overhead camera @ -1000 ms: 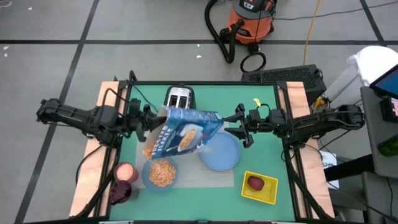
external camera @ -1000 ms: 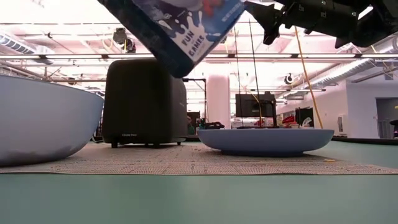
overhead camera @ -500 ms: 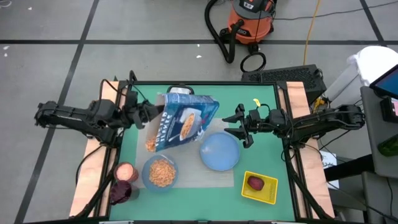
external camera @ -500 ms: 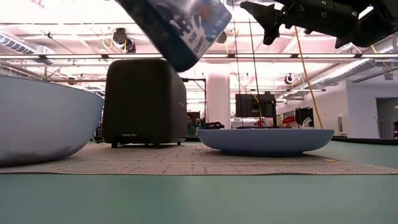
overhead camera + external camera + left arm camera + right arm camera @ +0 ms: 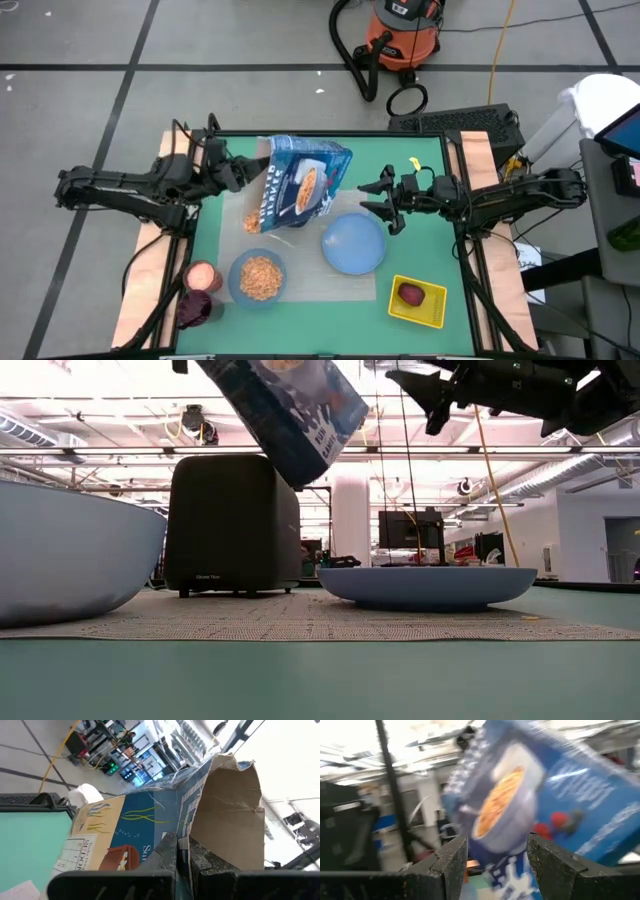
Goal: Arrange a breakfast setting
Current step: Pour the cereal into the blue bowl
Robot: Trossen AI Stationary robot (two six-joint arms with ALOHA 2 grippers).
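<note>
My left gripper [image 5: 243, 178] is shut on the blue cereal box [image 5: 300, 185], which hangs tilted in the air above the black toaster [image 5: 232, 525]. Cereal shows at the box's open end [image 5: 252, 218]. The light-blue bowl [image 5: 258, 277], holding cereal, and the light-blue plate [image 5: 353, 243] sit on the grey mat [image 5: 312, 287]. My right gripper [image 5: 374, 201] is open and empty, in the air to the right of the box, above the plate's far rim. A dark red fruit [image 5: 411, 294] lies in the yellow tray. The spoon is out of view. My left gripper pinches one wall of the box at its open end [image 5: 186, 827]. One finger lies on the blue printed outside, the other on the brown cardboard inside [image 5: 220, 820]. The fingers come level from the table's left. The box is lifted clear and tilted.
The yellow tray [image 5: 430, 310] stands at the near right. A pinkish round thing [image 5: 203, 275] and a dark red round thing [image 5: 195, 308] stand at the near left beside the bowl. The toaster stands at the far middle, under the box.
My left gripper has gone toward the table's far edge and turned, carrying the box. The box, earlier tipped with its open end over the bowl, has swung away from the bowl toward the far edge and stands more upright.
</note>
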